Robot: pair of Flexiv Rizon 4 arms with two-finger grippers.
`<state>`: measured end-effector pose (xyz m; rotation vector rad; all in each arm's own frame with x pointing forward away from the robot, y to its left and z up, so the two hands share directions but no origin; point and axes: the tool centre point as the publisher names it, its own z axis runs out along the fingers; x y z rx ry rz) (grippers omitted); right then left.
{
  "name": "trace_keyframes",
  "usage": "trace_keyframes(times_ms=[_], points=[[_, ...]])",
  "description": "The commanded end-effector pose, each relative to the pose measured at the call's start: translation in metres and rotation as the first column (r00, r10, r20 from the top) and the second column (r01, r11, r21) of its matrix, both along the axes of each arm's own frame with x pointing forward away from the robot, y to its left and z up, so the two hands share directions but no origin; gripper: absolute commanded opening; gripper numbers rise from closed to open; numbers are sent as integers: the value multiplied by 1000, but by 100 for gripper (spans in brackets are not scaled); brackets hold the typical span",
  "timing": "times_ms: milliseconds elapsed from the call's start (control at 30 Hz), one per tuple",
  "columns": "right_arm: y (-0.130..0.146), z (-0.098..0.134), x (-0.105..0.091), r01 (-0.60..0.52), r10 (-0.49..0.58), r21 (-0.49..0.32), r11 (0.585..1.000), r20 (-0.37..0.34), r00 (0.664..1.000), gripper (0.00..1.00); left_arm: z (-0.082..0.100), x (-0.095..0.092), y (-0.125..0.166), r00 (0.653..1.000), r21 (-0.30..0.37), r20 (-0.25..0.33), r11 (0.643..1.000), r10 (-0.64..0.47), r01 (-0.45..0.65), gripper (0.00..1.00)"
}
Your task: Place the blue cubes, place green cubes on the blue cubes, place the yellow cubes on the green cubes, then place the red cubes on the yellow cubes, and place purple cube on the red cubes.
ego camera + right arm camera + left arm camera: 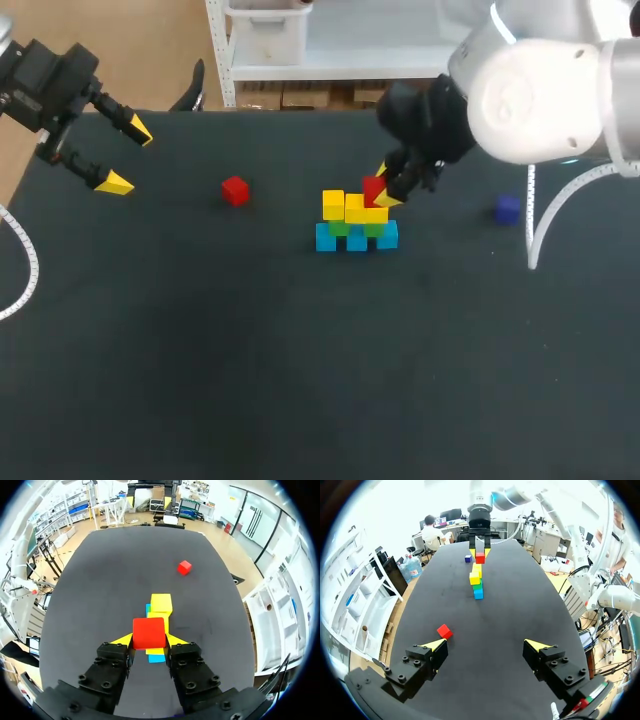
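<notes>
A small pyramid stands mid-table: blue cubes (pixel 357 241) at the bottom, green cubes (pixel 340 228) on them, yellow cubes (pixel 334 204) on top. My right gripper (pixel 385 186) is shut on a red cube (pixel 372 187) just above the pyramid's right yellow cube. In the right wrist view the red cube (pixel 149 632) sits between the yellow tips, over the yellow cubes (pixel 161 603). A second red cube (pixel 235 190) lies loose to the left. The purple cube (pixel 507 209) lies at the right. My left gripper (pixel 125 156) stands open and empty at the far left, above the table.
From the left wrist view the loose red cube (pixel 444 631) lies just ahead of my left gripper (pixel 486 645), with the pyramid (pixel 477 582) and purple cube (pixel 468 558) farther on. A white curved cable (pixel 545 215) hangs by the purple cube.
</notes>
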<state>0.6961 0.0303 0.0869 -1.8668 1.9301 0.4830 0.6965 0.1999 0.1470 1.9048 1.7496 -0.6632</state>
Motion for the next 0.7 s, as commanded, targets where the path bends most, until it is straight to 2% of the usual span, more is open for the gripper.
trace_keyframes(times_ms=[33,700], points=[[5,-3,2,0,0,-9,1000,11,1000,0,0,1,0,1000,0,0,1000,-3,3,100],[6,-7,8,18,-18,-11,1000,7,1000,0,0,1,0,1000,0,0,1000,-3,3,100]])
